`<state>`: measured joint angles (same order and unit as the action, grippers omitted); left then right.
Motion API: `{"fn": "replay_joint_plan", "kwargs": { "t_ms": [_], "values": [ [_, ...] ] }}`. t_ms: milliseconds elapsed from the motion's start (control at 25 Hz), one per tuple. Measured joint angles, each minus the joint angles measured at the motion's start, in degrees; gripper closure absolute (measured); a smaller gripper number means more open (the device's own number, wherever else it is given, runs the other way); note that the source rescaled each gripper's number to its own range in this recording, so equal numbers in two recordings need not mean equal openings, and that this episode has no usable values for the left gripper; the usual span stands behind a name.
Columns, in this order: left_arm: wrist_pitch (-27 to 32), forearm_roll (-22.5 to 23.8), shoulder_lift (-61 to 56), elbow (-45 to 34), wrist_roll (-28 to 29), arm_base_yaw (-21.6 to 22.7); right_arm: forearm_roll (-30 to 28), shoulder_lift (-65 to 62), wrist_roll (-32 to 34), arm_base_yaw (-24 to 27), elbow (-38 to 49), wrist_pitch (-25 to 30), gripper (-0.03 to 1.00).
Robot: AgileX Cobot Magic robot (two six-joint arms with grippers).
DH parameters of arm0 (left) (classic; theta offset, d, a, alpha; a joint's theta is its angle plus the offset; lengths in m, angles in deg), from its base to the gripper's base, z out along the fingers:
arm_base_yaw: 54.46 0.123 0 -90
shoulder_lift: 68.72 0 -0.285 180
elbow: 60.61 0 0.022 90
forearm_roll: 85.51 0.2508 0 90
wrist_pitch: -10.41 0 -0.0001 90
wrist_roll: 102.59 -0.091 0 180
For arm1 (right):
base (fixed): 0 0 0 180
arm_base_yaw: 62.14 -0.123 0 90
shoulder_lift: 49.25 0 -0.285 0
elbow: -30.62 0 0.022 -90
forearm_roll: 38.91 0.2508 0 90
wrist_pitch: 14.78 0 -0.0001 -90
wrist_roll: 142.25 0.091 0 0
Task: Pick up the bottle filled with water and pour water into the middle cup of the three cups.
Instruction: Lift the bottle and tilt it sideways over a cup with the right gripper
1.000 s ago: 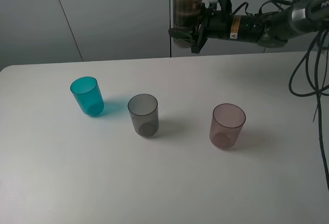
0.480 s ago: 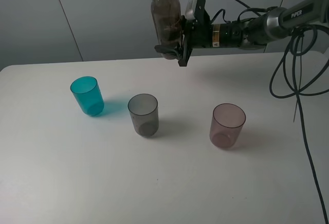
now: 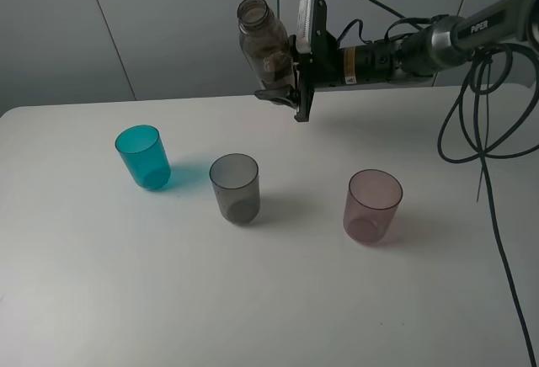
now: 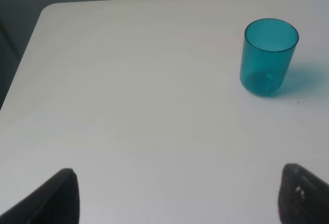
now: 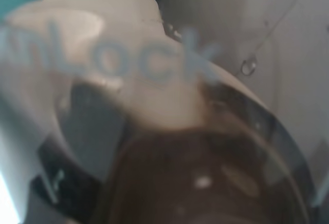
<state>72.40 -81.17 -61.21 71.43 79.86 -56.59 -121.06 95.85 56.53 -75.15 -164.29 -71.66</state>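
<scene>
A: Where is the bottle [image 3: 258,34] held?
B: It is clamped, tilted, in the right gripper [image 3: 283,78] above the far edge of the desk [image 3: 421,300].
A: And the middle cup [image 3: 235,187]?
B: It is seen mid-desk. The left gripper [image 4: 180,198] is spread wide.

Looks like a robotics lab test cell, not a home or kitchen. Bare white desk [image 3: 269,316], plain grey wall panels [image 3: 168,22] behind. A robot arm [image 3: 396,51] marked PIPER reaches over it, black cables [image 3: 480,131] hanging loose. Props: three cups [image 3: 234,186] spaced in a row.
</scene>
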Motion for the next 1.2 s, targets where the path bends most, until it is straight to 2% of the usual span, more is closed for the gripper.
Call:
{"fn": "replay_joint_plan", "kwargs": {
  "t_ms": [520, 1200],
  "values": [
    [0.0, 0.0, 0.0, 0.0, 0.0, 0.0, 8.2, 2.4, -13.1, 0.0, 1.6, -7.8, 0.92],
    [0.0, 0.0, 0.0, 0.0, 0.0, 0.0, 8.7, 4.1, -26.7, 0.0, 1.6, -5.4, 0.92]
  ]
}}
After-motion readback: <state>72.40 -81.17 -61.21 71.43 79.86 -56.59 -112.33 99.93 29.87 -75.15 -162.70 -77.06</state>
